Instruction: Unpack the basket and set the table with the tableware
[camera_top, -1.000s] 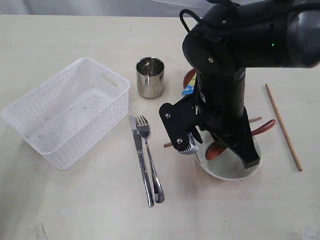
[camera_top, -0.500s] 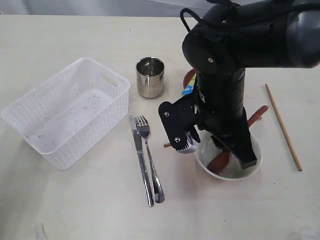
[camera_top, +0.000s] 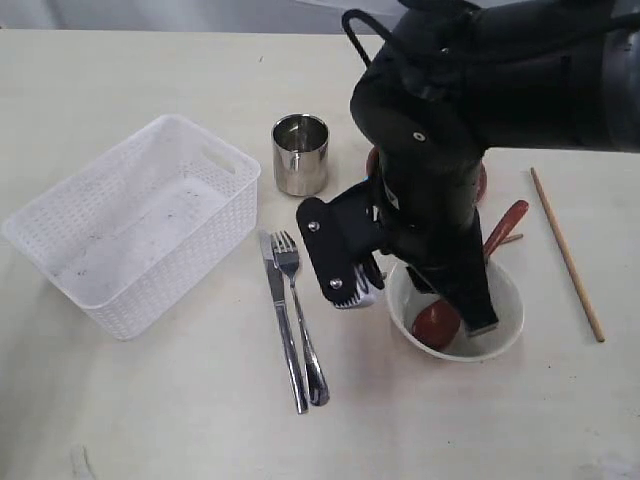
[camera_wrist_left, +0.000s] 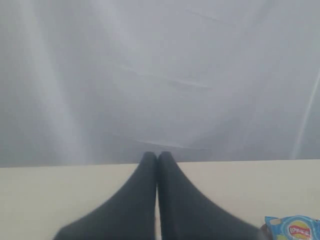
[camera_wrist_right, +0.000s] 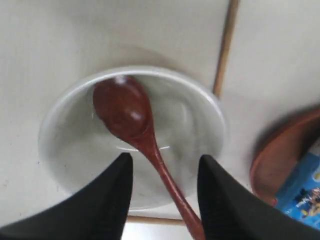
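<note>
Between the black fingers (camera_wrist_right: 112, 200) of the right gripper (camera_wrist_right: 164, 161), a reddish-brown spoon (camera_wrist_right: 127, 112) is showing against a pale greenish-white bowl (camera_wrist_right: 70, 145). Beside the gripper, a brown plate (camera_wrist_right: 280, 155) and a blue printed bag (camera_wrist_right: 305, 185) are showing. Well away from it, a white basket (camera_top: 130, 225) is displaying lattice perforations on the pale beige table (camera_top: 150, 410).

Soft even light, blurry wrist views

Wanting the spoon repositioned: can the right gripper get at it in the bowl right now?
Probably yes: the right gripper hangs open over the bowl, and the handle of the spoon runs between its jaws with nothing covering it.
</note>
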